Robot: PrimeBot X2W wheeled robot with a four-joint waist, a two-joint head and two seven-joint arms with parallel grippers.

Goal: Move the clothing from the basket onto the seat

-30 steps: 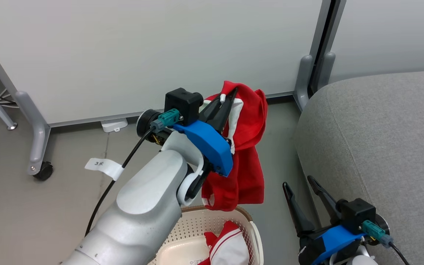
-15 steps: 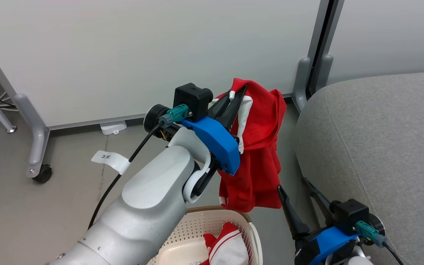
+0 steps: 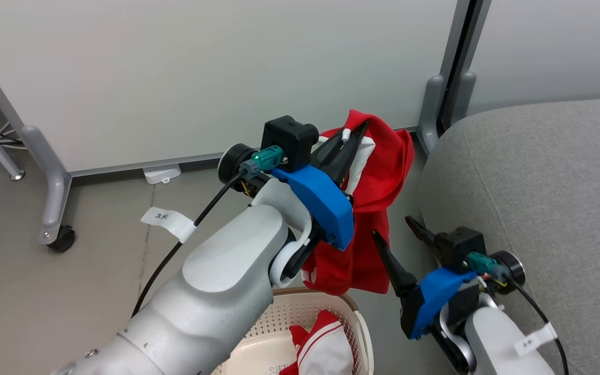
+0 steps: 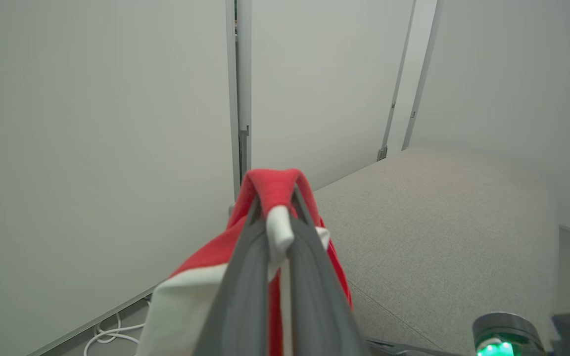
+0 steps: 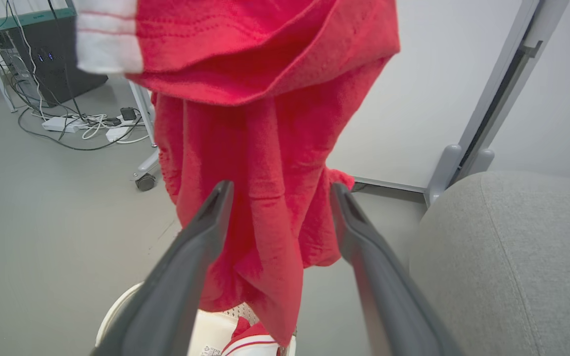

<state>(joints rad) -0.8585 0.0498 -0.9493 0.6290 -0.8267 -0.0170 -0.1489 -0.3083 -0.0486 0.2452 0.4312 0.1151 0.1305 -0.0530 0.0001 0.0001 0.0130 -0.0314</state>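
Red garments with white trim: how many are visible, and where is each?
2. One red fabric garment with white trim hangs from the left gripper. The other garment lies in the cream perforated plastic basket. More could be hidden beneath it.

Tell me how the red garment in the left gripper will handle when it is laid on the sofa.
Likely very floppy: the red garment hangs in limp folds from the left gripper, pinched at one point. Probably light, since that small pinch carries it. It will likely crumple into a heap on the sofa rather than lie flat.
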